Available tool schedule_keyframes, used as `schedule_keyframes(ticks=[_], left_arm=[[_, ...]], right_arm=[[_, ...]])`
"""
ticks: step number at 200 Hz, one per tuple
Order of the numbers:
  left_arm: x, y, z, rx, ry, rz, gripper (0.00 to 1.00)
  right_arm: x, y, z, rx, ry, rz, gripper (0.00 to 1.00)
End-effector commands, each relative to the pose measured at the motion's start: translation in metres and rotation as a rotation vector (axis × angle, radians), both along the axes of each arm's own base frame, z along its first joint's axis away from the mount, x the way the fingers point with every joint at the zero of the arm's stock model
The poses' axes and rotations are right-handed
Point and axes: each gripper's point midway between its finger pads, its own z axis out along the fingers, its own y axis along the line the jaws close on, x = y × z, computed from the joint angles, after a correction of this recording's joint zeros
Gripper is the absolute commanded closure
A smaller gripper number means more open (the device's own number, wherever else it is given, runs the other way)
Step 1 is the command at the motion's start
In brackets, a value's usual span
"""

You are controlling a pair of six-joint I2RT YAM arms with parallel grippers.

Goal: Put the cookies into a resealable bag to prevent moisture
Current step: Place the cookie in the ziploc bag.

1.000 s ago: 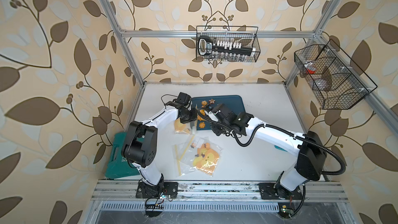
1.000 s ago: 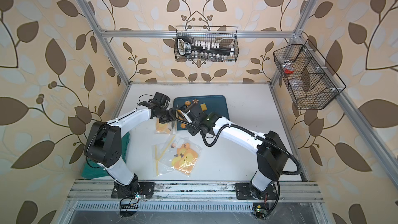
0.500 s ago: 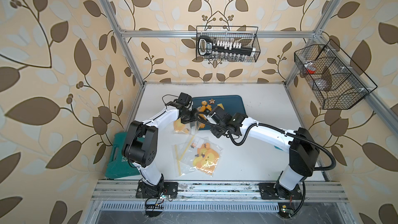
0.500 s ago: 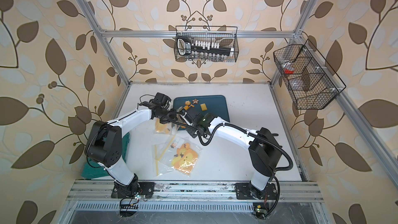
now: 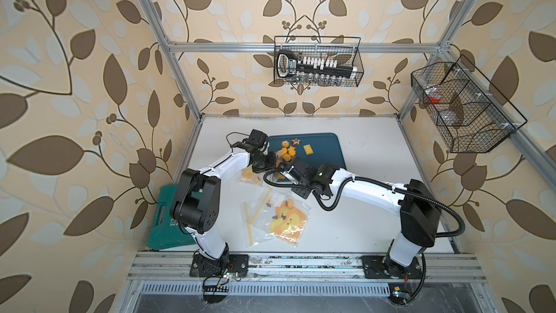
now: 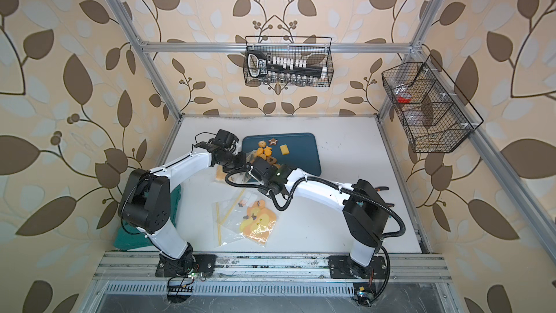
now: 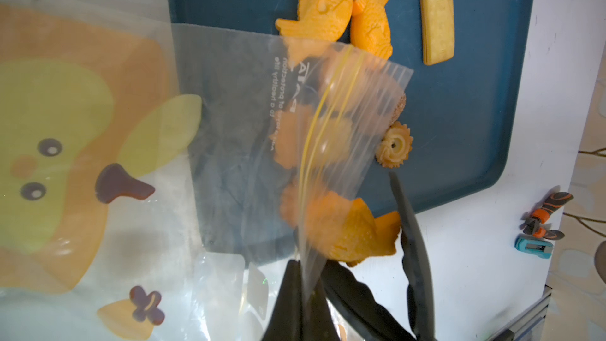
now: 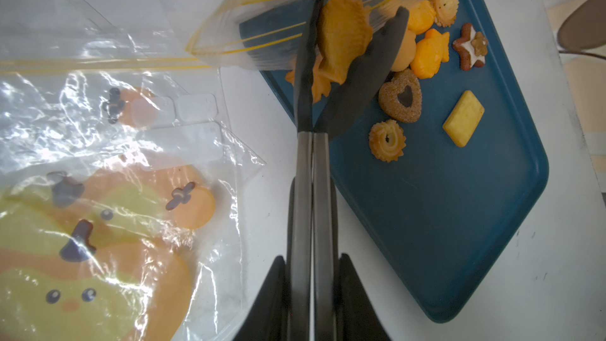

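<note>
Presently found left gripper (image 7: 306,268) clenched on the zip edge of a clear bag (image 7: 242,119), holding that edge up over the corner of a blue tray (image 8: 459,224) with the mouth parted. Noted right gripper (image 8: 357,11) holding tongs that grasp a fish cookie (image 8: 342,36) between both tips, flat sides pinched, right at the bag's mouth and just beside the left gripper. Viewed from the left wrist, partly veiled by the film, tail end bare; cannot tell whether inside the bag or merely behind it. Recorded other cookies (image 8: 429,54) loose on the tray, close together near the held one: two orange fish, a sugared heart with a heart-shaped hole, two swirled flowers, an iced brown star, and a yellow rectangle set a little apart. Made out further orange shapes through the film, too blurred to identify. Observed duck-print bags (image 8: 98,224) lying flat and crumpled on the white worktop (image 8: 541,290) beside the tray, overlapping one another, untouched by either gripper. Confirmed in both top views: arms meeting over the tray's left near corner.
</note>
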Motion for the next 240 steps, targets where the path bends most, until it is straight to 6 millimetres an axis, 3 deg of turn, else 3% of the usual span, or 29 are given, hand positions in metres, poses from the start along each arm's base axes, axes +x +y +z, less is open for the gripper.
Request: schedule_keyframes(ticks=[1, 33, 57, 100, 130, 188, 218, 240], left_arm=[[0.002, -0.013, 0.023, -0.035, -0.072, -0.051, 1.00], [0.000, -0.015, 0.023, -0.036, -0.072, -0.060, 1.00], [-0.001, -0.016, 0.030, -0.045, -0.090, -0.061, 1.00], [-0.004, -0.018, 0.052, -0.084, -0.160, -0.069, 1.00], [-0.005, -0.012, 0.058, -0.066, -0.183, -0.045, 1.00], [-0.004, -0.018, 0.048, -0.086, -0.147, -0.060, 1.00], [-0.006, -0.018, 0.046, -0.085, -0.144, -0.062, 1.00], [-0.006, -0.018, 0.048, -0.087, -0.147, -0.063, 1.00]], right_arm=[[-0.003, 0.012, 0.007, 0.010, -0.005, 0.082, 0.89], [-0.006, 0.018, 0.006, 0.000, 0.013, 0.136, 0.89], [0.004, 0.020, 0.007, 0.016, 0.016, 0.115, 0.91], [0.029, -0.002, -0.015, 0.015, 0.089, -0.040, 0.95], [0.033, -0.017, -0.014, 0.013, 0.081, -0.097, 0.97], [0.002, 0.025, 0.016, 0.181, 0.115, 0.104, 0.95], [0.007, 0.031, 0.023, 0.230, 0.112, 0.101, 0.96], [0.017, 0.024, 0.014, 0.205, 0.136, 0.049, 0.97]])
